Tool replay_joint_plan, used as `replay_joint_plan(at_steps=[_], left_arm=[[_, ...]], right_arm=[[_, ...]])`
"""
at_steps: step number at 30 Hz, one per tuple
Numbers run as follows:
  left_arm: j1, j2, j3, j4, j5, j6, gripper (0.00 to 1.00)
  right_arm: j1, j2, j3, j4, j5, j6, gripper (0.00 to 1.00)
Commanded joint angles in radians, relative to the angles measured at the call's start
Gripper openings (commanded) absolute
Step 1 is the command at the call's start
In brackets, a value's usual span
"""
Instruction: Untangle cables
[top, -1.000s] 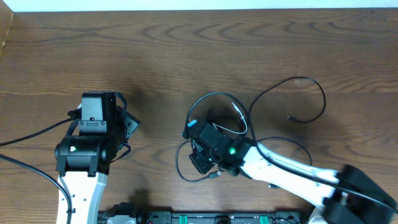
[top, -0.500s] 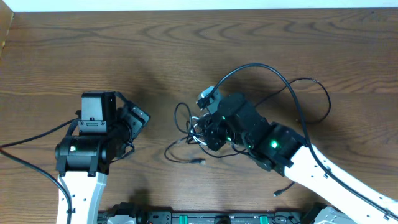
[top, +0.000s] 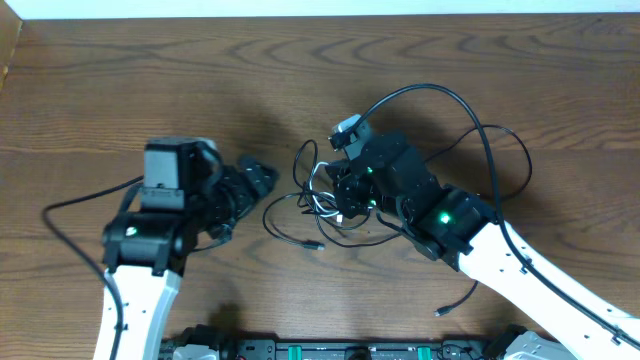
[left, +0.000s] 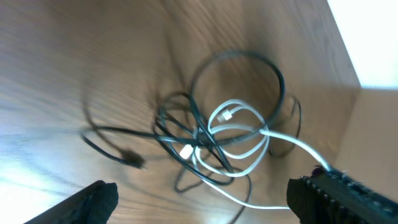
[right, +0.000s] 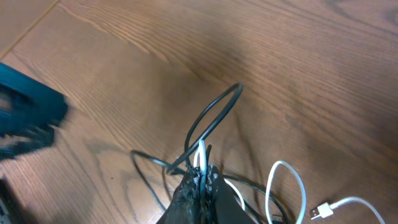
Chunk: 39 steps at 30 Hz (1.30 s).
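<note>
1. Black and white cords are bunched into one knot (left: 200, 142) held up above the wooden table (top: 120, 80). The white cable (left: 239, 115) coils through the knot's middle. A black cable (left: 239, 55) loops out from its far edge, and a black plug end (left: 133, 160) lies loose just beside it.
2. The right gripper (right: 200, 183) is clenched on the knot, pinching a white strand and black strands together.
3. The left gripper (top: 262, 180) is released, jaws wide, near the knot on its left side and touching no cord.
4. The step in hand looks like the left claw taking one strand while the right anchors the bunch.
5. Pick a single cord at the knot's edge. The black tail by the plug looks easiest, and the knot's centre, where several cords cross, is best avoided.
6. Close on that strand only, then draw it slowly and low, straight away from the knot.
7. Because the right claw grips both colours, pulling could tighten the knot. If the whole bunch drags, ease off and take a different strand.
</note>
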Motion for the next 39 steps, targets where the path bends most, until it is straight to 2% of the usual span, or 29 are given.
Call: replay_joint_plan(at_steps=[1,9,15,20,25,28,31,32,33,34,39], left_arm=[[-0.087,0.051,-0.047,0.076,0.060,-0.033,0.91],[-0.246,0.228,-0.063,0.145,-0.140,-0.196,0.91],[-0.287,0.364,-0.063,0.221,-0.155,-0.221,0.91],[-0.291,0.466,-0.063,0.258,-0.161,-0.221,0.91],[-0.291,0.528,-0.063,0.266,-0.214,-0.221,0.91],[-0.291,0.537,-0.063,0.267,-0.249,-0.221,0.91],[-0.290,0.537,-0.063,0.272,-0.256,-0.221,0.89],[-0.291,0.537,-0.063,0.275,-0.255,-0.221,0.81],[-0.291,0.536,-0.063,0.277,-0.253,-0.221,0.65],[-0.290,0.534,-0.063,0.280,-0.253,-0.220,0.42],[-0.262,0.523,-0.061,0.286,-0.249,-0.174,0.13]], right_arm=[[-0.007,-0.026,0.019,0.009,0.002,-0.003,0.01],[-0.007,-0.083,0.024,0.012,0.001,-0.017,0.01],[-0.007,-0.225,0.028,0.002,0.087,-0.117,0.01],[-0.008,-0.346,0.028,-0.004,0.372,-0.161,0.01],[-0.008,-0.399,0.028,-0.034,0.645,-0.168,0.01],[-0.029,-0.404,0.028,-0.066,0.883,-0.167,0.01],[-0.066,-0.403,0.028,-0.103,0.917,-0.157,0.01],[-0.073,-0.403,0.028,-0.121,0.892,-0.141,0.01],[-0.079,-0.403,0.027,-0.143,0.843,-0.132,0.01],[-0.079,-0.399,0.027,-0.188,0.735,-0.127,0.01],[-0.079,-0.356,0.027,-0.315,0.582,0.058,0.03]])
